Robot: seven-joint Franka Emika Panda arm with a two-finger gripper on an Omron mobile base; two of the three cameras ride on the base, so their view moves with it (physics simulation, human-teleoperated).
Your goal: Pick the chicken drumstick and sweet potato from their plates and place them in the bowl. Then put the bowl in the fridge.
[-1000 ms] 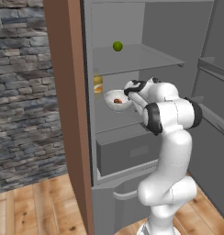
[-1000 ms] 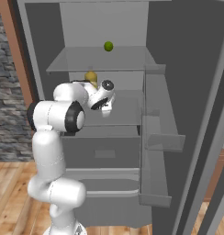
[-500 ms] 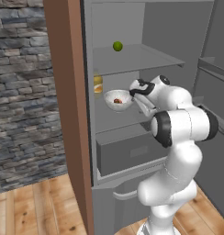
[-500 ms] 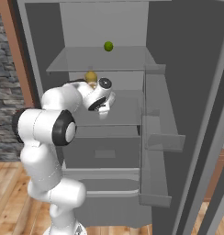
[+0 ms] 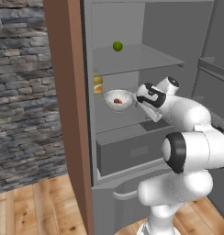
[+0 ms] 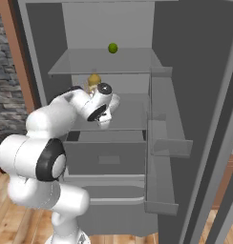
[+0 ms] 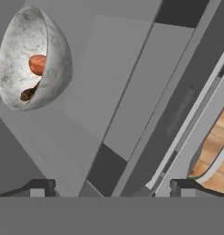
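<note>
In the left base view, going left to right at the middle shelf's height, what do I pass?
Stone wall → brown fridge side panel → yellow-orange item → bowl → open pincer → robot arm.

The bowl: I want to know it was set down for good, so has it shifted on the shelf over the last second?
No. In the left base view the bowl sits at the same spot, beside the yellow item on the fridge shelf.

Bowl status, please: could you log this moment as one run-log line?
bowl: on fridge shelf, holds sweet potato and chicken drumstick | gripper: open, apart from bowl
</note>
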